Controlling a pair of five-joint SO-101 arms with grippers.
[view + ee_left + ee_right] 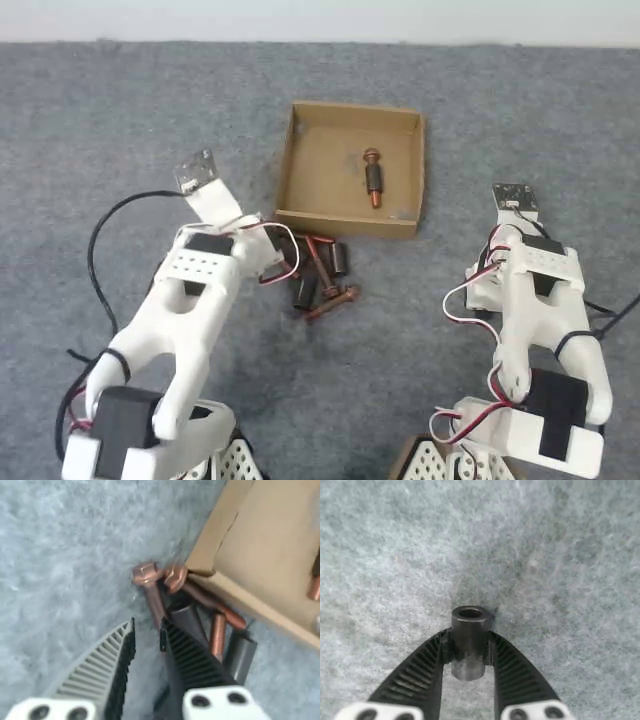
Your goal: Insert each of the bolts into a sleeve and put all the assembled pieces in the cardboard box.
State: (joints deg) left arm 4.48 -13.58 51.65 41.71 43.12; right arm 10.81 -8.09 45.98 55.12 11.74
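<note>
A loose pile of copper bolts (322, 262) and black sleeves (303, 293) lies on the grey carpet just in front of the cardboard box (300, 170). One bolt with a sleeve on it (373, 178) lies inside the box. My left gripper (147, 627) is mostly shut, low over the near end of the pile, its tips just short of two hex-headed bolts (146, 574) and a sleeve (189, 619). My right gripper (468, 638) is shut on a black sleeve (468, 630), held upright with its bore facing up, over bare carpet.
The left arm (195, 300) stretches from the front left toward the pile. The right arm (540, 300) stands at the right, apart from the box. A box corner (202, 562) sits close beside the bolt heads. Grey carpet (120, 120) covers the table.
</note>
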